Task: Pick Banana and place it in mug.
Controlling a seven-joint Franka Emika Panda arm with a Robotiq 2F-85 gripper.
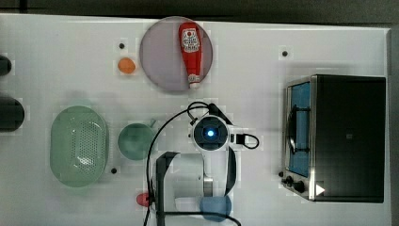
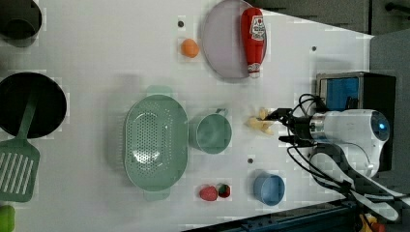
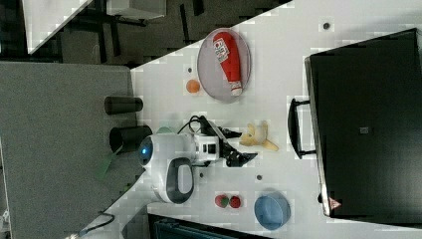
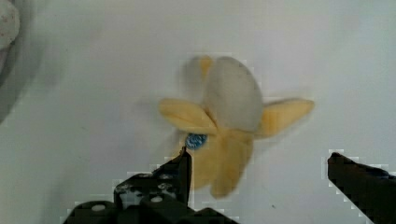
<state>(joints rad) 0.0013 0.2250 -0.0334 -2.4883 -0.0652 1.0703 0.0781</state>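
Note:
The banana point(image 4: 229, 126), a small pale-yellow toy with its peel flaps spread, lies on the white table point(image 2: 96, 58). It is also seen in the left view point(image 2: 260, 122) and the right view point(image 3: 256, 137). My gripper point(image 4: 259, 158) hangs open just over it, one black finger point(image 4: 180, 172) at the banana's edge and the other off to its side. In the left view the gripper point(image 2: 283, 126) sits just right of the banana. The teal mug point(image 2: 212, 134) stands upright with nothing in it, a short way to the left view's left of the banana, next to the colander. In the top view my arm point(image 1: 211, 133) covers the banana and the mug point(image 1: 135, 141) is to the top view's left of it.
A pale-green colander point(image 1: 79, 146) stands beside the mug. A grey plate point(image 1: 162, 70) carries a ketchup bottle point(image 1: 190, 52), with an orange fruit point(image 1: 126, 65) near it. A toaster oven point(image 1: 348, 136), a blue cup point(image 2: 269, 188), strawberries point(image 2: 215, 192) and a black pan point(image 2: 29, 104) ring the work area.

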